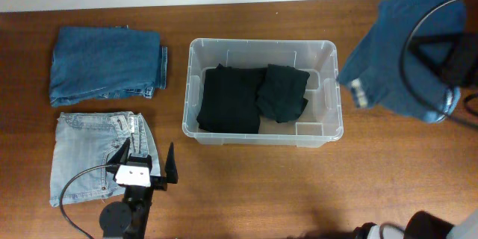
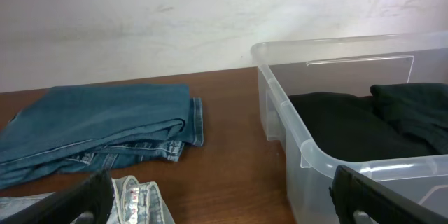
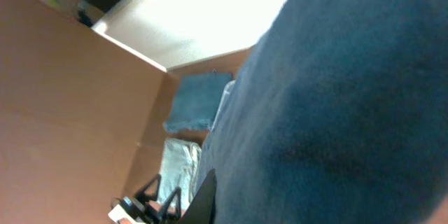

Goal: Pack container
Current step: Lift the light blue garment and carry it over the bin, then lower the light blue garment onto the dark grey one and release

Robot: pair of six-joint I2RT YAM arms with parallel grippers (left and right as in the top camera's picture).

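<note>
Carry step. My right tool [image 1: 437,63] — jaws hidden, evidently clamped on the blue garment [image 1: 399,48] — hangs high at 2 o'clock of the container [image 1: 261,42], which sits centre of the tabletop [image 1: 246,187] with dark pieces [image 1: 231,97] inside. My left tool [image 1: 149,158] gapes wide, empty, at 7 o'clock. Next: swing over the container, lower, release.

Looks to me like a robot lab or test room, not somebody's home. I'm working over a bare brown wooden table [image 1: 254,194] that runs up to a plain off-white wall [image 2: 140,28] on the far side. The left arm [image 1: 123,213] is mounted at the near edge, with a black cable [image 1: 75,183] looping off it. Folded jeans [image 1: 104,63] on the left and a clear container [image 1: 263,42] of dark clothes are laid out neat and square.
</note>
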